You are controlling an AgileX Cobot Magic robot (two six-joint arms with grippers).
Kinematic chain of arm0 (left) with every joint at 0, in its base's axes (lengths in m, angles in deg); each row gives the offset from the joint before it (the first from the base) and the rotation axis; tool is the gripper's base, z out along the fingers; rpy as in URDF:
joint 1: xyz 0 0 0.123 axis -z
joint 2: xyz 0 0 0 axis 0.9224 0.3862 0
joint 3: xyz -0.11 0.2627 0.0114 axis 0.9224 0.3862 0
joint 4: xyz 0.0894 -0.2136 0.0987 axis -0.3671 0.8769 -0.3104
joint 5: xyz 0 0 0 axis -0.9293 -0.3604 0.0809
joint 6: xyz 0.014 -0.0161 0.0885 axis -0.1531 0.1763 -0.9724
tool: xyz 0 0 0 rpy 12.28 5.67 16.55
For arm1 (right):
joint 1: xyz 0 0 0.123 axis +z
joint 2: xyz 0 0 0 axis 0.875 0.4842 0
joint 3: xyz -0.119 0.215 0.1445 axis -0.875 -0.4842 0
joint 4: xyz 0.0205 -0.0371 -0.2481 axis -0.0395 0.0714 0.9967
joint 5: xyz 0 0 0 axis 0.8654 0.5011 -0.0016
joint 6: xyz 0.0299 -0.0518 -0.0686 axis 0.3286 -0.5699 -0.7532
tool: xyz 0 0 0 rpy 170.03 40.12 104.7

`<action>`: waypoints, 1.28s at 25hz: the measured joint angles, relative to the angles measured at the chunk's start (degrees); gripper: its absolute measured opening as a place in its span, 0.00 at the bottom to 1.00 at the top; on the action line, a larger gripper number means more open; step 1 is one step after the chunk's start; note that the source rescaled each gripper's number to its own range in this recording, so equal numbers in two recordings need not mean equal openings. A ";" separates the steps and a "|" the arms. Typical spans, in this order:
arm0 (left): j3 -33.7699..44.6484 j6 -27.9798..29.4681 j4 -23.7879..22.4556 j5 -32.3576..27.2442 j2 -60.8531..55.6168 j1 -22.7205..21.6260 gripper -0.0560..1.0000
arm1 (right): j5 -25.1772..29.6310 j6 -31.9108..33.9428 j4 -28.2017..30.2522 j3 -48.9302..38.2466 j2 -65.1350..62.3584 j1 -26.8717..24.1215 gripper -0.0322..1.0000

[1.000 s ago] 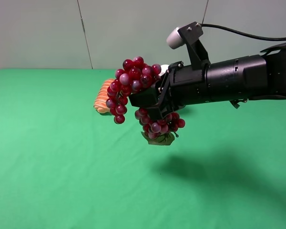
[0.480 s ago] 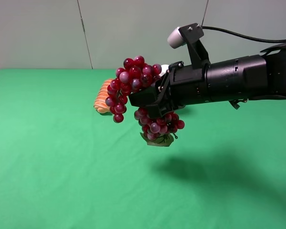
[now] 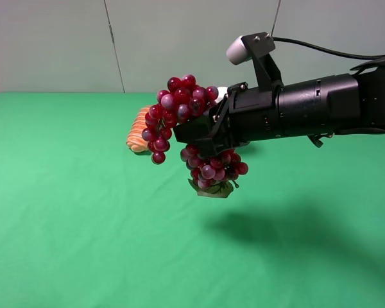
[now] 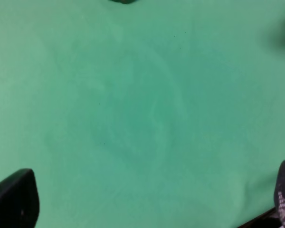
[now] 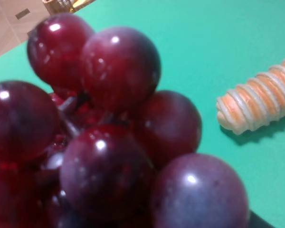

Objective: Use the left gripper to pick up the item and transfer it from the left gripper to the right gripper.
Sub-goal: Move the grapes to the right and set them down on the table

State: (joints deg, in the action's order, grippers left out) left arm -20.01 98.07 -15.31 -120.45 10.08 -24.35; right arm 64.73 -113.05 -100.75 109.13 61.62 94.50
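The bunch of dark red-purple grapes [image 3: 179,102] hangs in the air above the green table, its green leaf [image 3: 213,189] at the low end. My right gripper [image 3: 194,135], on the black arm with the grey block [image 3: 237,50], is shut on the middle of the bunch. The grapes fill the right wrist view [image 5: 99,142], so the jaws are hidden there. My left gripper [image 4: 149,204] is out of the exterior view. In the left wrist view its fingertips [image 4: 14,199] stand wide apart over bare green cloth, open and empty.
An orange-striped bread roll [image 3: 138,131] lies on the green table [image 3: 64,212] behind the grapes and also shows in the right wrist view [image 5: 259,107]. A bit of a white object [image 3: 222,92] peeks out behind the right arm. A grey wall stands at the back.
The right arm has not moved, with the grapes still in its grip. Nothing else has moved.
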 joint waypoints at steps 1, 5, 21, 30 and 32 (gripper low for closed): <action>0.00 0.00 0.00 0.00 0.00 0.00 1.00 | -0.30 0.13 0.00 0.00 0.00 0.00 0.03; 0.00 0.00 0.05 0.00 0.00 -3.81 1.00 | -0.81 0.42 0.00 0.00 0.00 0.00 0.03; 0.00 0.00 0.05 0.06 -3.97 -32.85 1.00 | -9.04 18.32 15.88 0.00 -1.51 -0.72 0.03; 0.00 -0.06 -0.68 -0.17 -4.74 -39.60 1.00 | -8.11 42.94 40.12 0.00 -5.74 -4.75 0.03; 0.00 -0.06 -0.74 -0.17 -4.74 -39.77 1.00 | -6.51 48.39 46.82 0.00 -5.74 -5.86 0.03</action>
State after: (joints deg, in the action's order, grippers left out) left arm -20.01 98.01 -16.05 -120.62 5.34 -64.12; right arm 58.22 -64.67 -53.93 109.13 55.87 88.64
